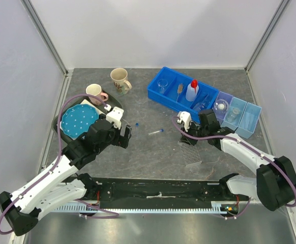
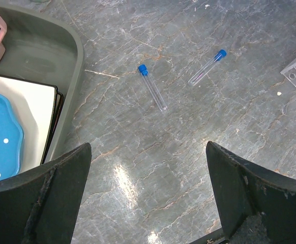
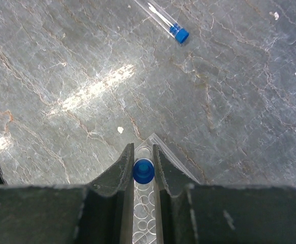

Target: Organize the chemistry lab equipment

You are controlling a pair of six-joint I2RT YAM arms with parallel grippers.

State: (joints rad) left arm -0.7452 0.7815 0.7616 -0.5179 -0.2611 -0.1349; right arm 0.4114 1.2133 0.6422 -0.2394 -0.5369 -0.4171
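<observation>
The right fingers (image 3: 127, 165) are closed on a blue-capped tube (image 3: 143, 171), pinching it just under its cap. In the right wrist view the tube is seen end on. Its long axis therefore runs straight away from the camera, down toward the clear tube rack (image 3: 147, 206), which lies on the table (image 3: 61, 101) directly beneath. The cap sits over the rack's far corner at the bottom centre of the frame. Cap and fingers hide the tube's lower end, so I cannot tell whether it has entered a well.

The coming move turns on this, as I judge it. With the tube upright and the rack right below it, it calls for a straight descent with little sideways correction, then a release.

The left fingers (image 2: 56, 193) stand wide open and hold nothing, hovering over bare table. Two more tubes lie flat ahead of them, in the upper middle of the left wrist view. The second tube (image 2: 152, 87) has its cap at the upper left. The third tube (image 2: 206, 67) has its cap at the upper right. They lie apart from each other and from the rack. The left arm is free, and in the overhead view it is nearer the second tube.
</observation>
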